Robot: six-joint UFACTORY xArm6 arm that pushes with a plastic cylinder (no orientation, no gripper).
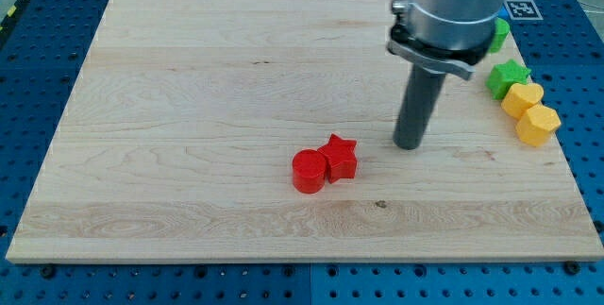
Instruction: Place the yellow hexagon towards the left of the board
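Observation:
The yellow hexagon (pixel 538 124) lies at the board's right edge, touching a second yellow block (pixel 521 98) just above and left of it. My tip (pixel 409 144) rests on the wooden board (pixel 189 107) right of centre, well to the left of the yellow hexagon and apart from it. A red star (pixel 340 157) and a red cylinder (pixel 307 170) touch each other below and left of my tip.
A green star (pixel 506 76) sits just above the yellow blocks at the right edge. Another green block (pixel 498 34) shows partly behind the arm's body near the view's top right. A blue pegboard surrounds the board.

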